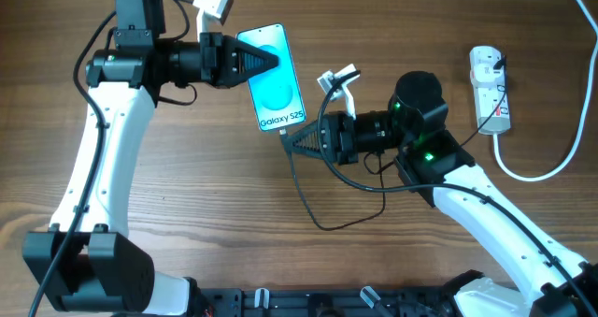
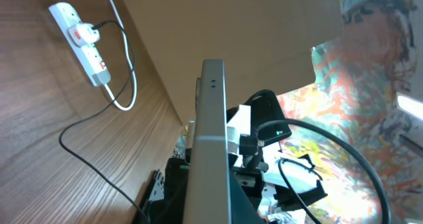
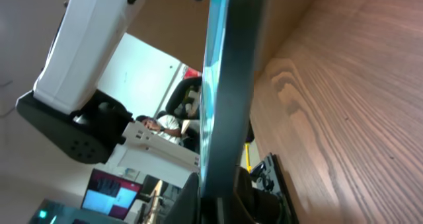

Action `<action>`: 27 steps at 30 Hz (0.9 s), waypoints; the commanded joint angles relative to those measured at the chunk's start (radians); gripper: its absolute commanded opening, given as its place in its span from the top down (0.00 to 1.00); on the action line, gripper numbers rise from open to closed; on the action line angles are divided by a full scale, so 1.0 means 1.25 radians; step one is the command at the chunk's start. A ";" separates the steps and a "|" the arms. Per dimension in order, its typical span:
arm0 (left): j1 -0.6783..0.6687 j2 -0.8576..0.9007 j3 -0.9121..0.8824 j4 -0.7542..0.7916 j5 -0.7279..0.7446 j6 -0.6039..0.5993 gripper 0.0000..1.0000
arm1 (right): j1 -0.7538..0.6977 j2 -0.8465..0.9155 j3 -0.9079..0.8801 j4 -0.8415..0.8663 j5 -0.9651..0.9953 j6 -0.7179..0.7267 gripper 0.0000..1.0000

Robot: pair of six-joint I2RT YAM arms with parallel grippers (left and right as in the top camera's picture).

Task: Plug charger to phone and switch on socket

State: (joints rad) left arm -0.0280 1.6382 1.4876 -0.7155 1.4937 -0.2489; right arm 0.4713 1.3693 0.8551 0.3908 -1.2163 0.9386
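The phone (image 1: 275, 78) is held above the table with its blue "Galaxy S25" screen facing up. My left gripper (image 1: 250, 61) is shut on its far end. My right gripper (image 1: 291, 142) sits at the phone's near end, shut on the charger plug, whose tip is hidden at the phone's edge. The black charger cable (image 1: 322, 225) loops over the table toward the right. The white socket (image 1: 490, 91) lies at the far right with a black plug in it. The left wrist view shows the phone edge-on (image 2: 211, 131) and the socket (image 2: 82, 42). The right wrist view shows the phone's edge (image 3: 231, 85) just beyond my fingers (image 3: 221, 201).
A thicker white lead (image 1: 534, 172) curves from the socket off the right edge. The black cable also crosses the wood in the left wrist view (image 2: 92, 161). The right arm body (image 1: 425, 153) lies between the phone and the socket.
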 commanded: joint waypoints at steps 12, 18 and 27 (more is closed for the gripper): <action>0.013 -0.012 0.003 0.001 0.028 -0.016 0.96 | -0.001 0.001 0.000 0.016 -0.006 -0.003 0.96; 0.013 -0.012 0.003 -0.005 0.028 -0.016 0.96 | -0.001 0.001 0.000 0.019 0.022 -0.003 0.96; 0.013 -0.012 0.003 -0.021 0.028 -0.016 0.96 | -0.001 0.001 0.000 0.028 0.027 -0.003 0.96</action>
State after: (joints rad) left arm -0.0067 1.6382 1.4876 -0.7383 1.4937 -0.2619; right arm 0.4713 1.3693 0.8551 0.4183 -1.1995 0.9382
